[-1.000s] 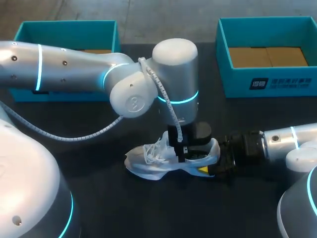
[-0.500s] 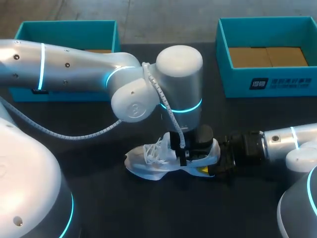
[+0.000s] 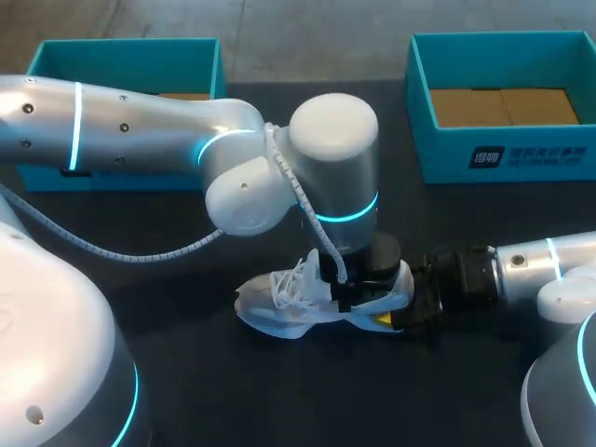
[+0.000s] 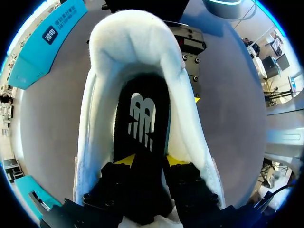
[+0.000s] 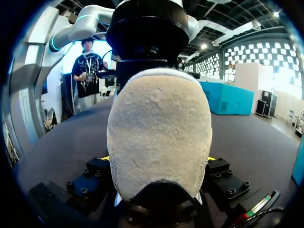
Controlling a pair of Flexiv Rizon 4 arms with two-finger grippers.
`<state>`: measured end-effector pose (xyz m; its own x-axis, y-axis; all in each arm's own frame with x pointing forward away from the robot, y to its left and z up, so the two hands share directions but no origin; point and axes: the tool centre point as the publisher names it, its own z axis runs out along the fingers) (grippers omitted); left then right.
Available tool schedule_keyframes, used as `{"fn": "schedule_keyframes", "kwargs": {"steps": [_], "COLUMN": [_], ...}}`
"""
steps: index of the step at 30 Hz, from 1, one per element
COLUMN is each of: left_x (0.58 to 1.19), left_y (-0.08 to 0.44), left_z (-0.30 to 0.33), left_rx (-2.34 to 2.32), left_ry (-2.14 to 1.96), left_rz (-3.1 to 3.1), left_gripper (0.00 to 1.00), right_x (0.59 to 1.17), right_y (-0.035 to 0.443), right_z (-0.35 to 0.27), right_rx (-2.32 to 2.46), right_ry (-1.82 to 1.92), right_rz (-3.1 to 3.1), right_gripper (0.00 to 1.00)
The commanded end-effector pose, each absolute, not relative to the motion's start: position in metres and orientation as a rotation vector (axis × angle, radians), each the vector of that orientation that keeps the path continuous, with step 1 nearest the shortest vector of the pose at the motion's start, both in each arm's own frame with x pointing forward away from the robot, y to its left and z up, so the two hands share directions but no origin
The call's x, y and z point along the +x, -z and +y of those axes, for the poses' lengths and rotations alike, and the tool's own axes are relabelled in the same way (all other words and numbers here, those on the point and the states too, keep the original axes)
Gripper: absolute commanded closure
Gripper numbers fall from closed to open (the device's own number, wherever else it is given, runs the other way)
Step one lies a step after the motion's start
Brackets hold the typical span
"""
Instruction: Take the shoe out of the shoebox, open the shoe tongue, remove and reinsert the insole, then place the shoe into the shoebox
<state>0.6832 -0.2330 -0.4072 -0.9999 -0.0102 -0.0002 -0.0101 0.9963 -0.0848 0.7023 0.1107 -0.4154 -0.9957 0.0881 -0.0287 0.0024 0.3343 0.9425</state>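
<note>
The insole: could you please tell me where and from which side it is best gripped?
Pinch the insole across its narrow middle, coming from above through the shoe opening: the white walls block its sides. The right hand clamps the heel, likely steadying it.

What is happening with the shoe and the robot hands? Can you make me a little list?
shoe: white, on the table, outside both boxes
insole: black, lying inside the shoe
left gripper: reaching down into the shoe's opening, shut on the insole
right gripper: low at the table, shut on the shoe's heel
left box: teal, at the far side, no shoe in it
right box: teal, at the far side, no shoe in it
</note>
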Motion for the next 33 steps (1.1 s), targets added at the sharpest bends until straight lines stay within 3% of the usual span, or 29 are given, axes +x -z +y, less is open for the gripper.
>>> {"fn": "schedule_keyframes", "kwargs": {"steps": [1, 14, 16, 18, 20, 33], "left_x": [0.681, 0.715, 0.718, 0.72, 0.723, 0.72], "left_y": [0.417, 0.422, 0.423, 0.425, 0.425, 0.39], "left_z": [-0.235, -0.236, -0.236, -0.236, -0.236, -0.224], "left_rx": [-0.021, -0.093, -0.103, -0.105, -0.12, -0.187], "left_ry": [0.126, 0.079, 0.059, 0.057, 0.053, 0.286], "left_rz": [3.094, 2.987, 2.966, 2.967, 2.964, 3.097], "left_gripper": [0.64, 0.64, 0.67, 0.77, 0.99, 1.0], "right_x": [0.702, 0.702, 0.702, 0.702, 0.702, 0.702], "right_y": [0.415, 0.415, 0.415, 0.415, 0.415, 0.415], "right_z": [0.112, 0.112, 0.112, 0.112, 0.112, 0.112], "right_rx": [0.088, 0.088, 0.088, 0.088, 0.088, 0.088], "right_ry": [-1.765, -1.765, -1.765, -1.765, -1.765, -1.765], "right_rz": [2.507, 2.507, 2.507, 2.507, 2.507, 2.507], "right_gripper": [1.0, 1.0, 1.0, 1.0, 1.0, 1.0]}}
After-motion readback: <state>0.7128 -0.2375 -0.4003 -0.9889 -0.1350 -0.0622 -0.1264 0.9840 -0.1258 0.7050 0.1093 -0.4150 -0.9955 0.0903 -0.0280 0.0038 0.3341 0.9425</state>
